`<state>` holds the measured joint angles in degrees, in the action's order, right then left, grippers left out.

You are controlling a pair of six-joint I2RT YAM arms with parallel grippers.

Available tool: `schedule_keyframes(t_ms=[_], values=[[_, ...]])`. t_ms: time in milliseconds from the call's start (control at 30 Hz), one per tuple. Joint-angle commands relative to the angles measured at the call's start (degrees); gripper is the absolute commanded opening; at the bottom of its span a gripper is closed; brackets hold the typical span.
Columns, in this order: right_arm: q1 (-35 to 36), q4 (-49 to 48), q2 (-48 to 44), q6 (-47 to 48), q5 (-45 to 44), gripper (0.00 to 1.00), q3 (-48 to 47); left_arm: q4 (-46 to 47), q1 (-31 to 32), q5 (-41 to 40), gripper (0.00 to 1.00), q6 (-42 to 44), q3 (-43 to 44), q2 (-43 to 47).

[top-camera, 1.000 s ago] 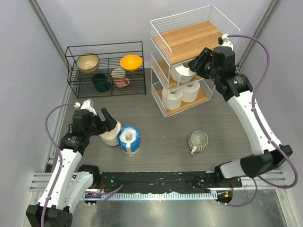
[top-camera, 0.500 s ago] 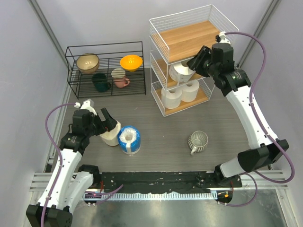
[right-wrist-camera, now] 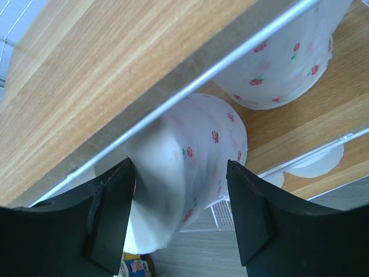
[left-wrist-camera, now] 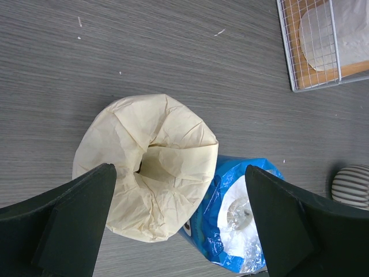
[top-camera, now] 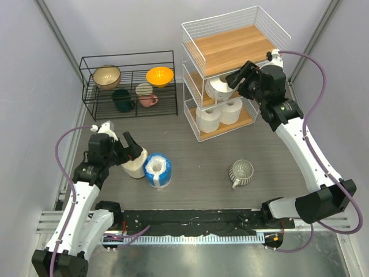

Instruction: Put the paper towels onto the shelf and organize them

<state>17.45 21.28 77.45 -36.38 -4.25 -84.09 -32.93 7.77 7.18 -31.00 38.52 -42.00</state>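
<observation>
Right pincer [right-wrist-camera: 180, 173]: jaws part-spread, straddling a flowered roll [right-wrist-camera: 196, 133] on the middle tier of the shelf [top-camera: 230, 49], just under the top board [right-wrist-camera: 115, 75]. I cannot tell whether the pads bear on the paper or stand just off it. A second flowered roll [right-wrist-camera: 288, 57] sits just beside it, deeper on the same board. Two white rolls [top-camera: 209, 118] stand side by side on the bottom board.

Left pincer [left-wrist-camera: 180, 172]: jaws wide, gripping nothing, hanging over the cream roll [left-wrist-camera: 132, 150]. That roll stands on end on the table [left-wrist-camera: 173, 52], just beside the blue-wrapped roll [left-wrist-camera: 230, 231].

Handling, in my judgement: all rolls are light, soft and crushable, and a hard squeeze would dent them. The best hold is across the outer wall at mid-height, or with one finger down the hollow core. The plastic wrap looks loose and slippery, so I would close more firmly there.

Pose: right arm [top-camera: 305, 153] is stretched up the right side, wrist turned left into the tier. Left arm [top-camera: 78, 196] is folded, wrist pitched down over the cream roll
</observation>
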Motion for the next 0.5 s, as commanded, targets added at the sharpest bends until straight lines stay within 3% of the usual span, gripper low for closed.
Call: schedule_keyframes(t_ms=[0,467], values=[[-0.23,-5.10,-4.41,-0.18,-1.72,0.69,3.22,1.99,0.23,1.26,1.00,0.33,-0.03,0.08],[-0.58,-11.26,-8.98,-0.27,-1.64,0.70,8.77,1.90,0.23,1.08,1.00,0.33,-0.03,0.16]])
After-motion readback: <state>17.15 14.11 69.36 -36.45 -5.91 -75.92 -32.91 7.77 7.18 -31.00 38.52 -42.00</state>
